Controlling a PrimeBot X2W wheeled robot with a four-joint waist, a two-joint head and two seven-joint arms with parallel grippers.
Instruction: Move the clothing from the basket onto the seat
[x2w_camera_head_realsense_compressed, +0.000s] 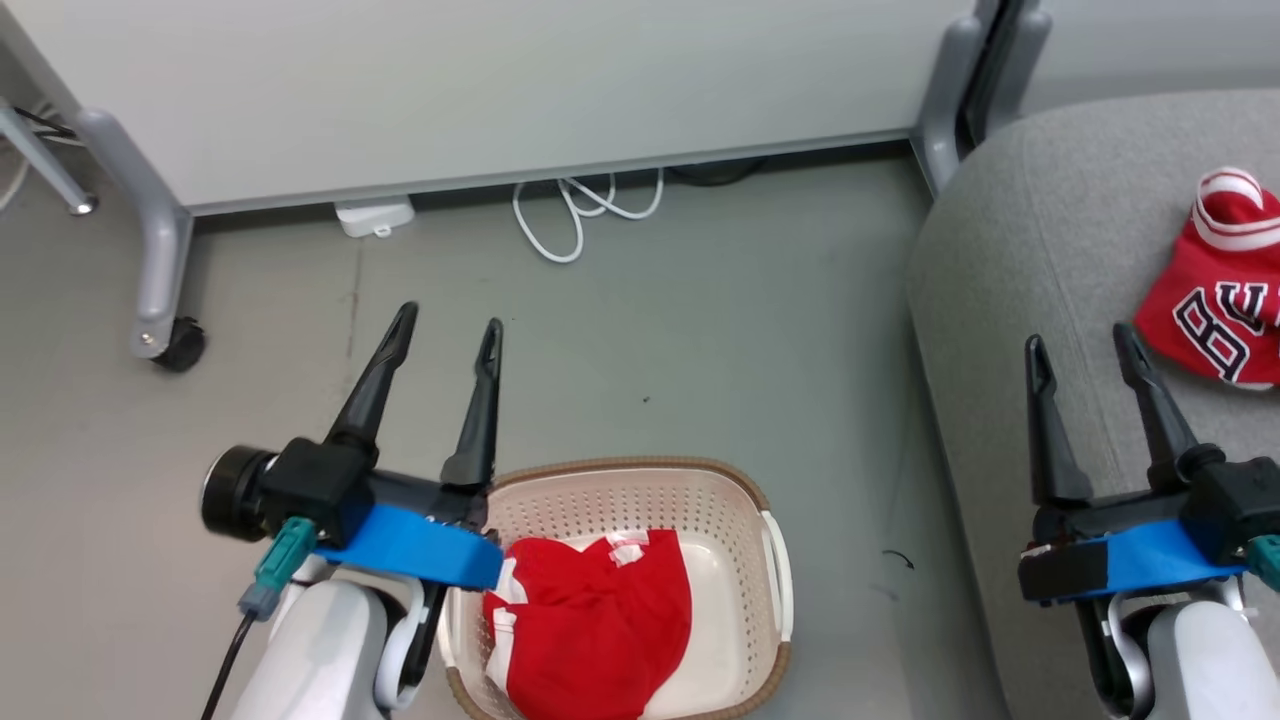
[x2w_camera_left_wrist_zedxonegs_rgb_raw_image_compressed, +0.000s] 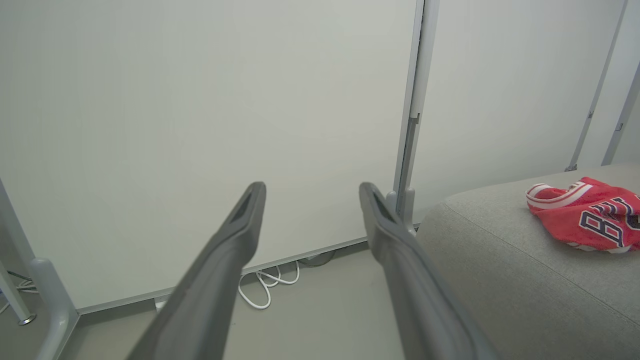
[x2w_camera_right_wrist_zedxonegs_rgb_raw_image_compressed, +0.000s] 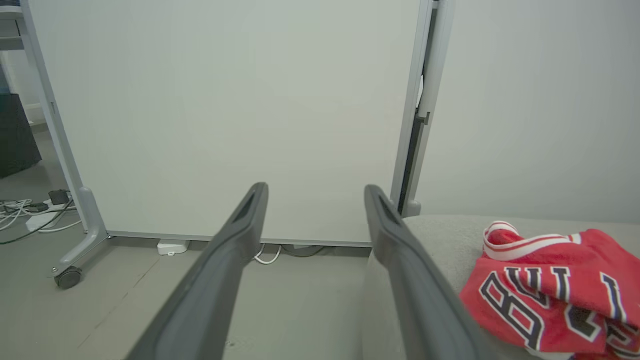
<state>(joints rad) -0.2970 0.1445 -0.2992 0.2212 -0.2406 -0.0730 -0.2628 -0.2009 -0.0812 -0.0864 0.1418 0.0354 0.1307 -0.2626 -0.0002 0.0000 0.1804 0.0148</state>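
Nearest to me, the basket (x2w_camera_head_realsense_compressed: 620, 468) sits on the floor (x2w_camera_head_realsense_compressed: 700, 330) with one plain red garment (x2w_camera_head_realsense_compressed: 590, 620) bunched in its left half. White trim shows along the garment's edge, and the right part of the basket's bottom is bare. The left jaws stand wide apart and hold nothing. Their wrist hangs over the basket's left corner and their dark fingers (x2w_camera_head_realsense_compressed: 375, 390) point away over the floor, clear of the cloth. To my right, the right jaws are spread just as wide and are likewise empty, with their fingers (x2w_camera_head_realsense_compressed: 1045, 430) over the near part of the seat (x2w_camera_head_realsense_compressed: 1030, 250). Just beside the outer finger lies the jersey (x2w_camera_head_realsense_compressed: 1225, 290) — red, white-banded, black lettering face up. It rests on the grey cushion, not between the fingers, and I cannot tell whether the finger brushes it. Both wrist views show the same jersey (x2w_camera_right_wrist_zedxonegs_rgb_raw_image_compressed: 545, 280) crumpled on the cushion. Farther out, a white cable (x2w_camera_head_realsense_compressed: 575, 215) loops on the floor at the foot of the pale partition panel (x2w_camera_head_realsense_compressed: 480, 90) — its caster (x2w_camera_head_realsense_compressed: 180, 345) stands at the left.
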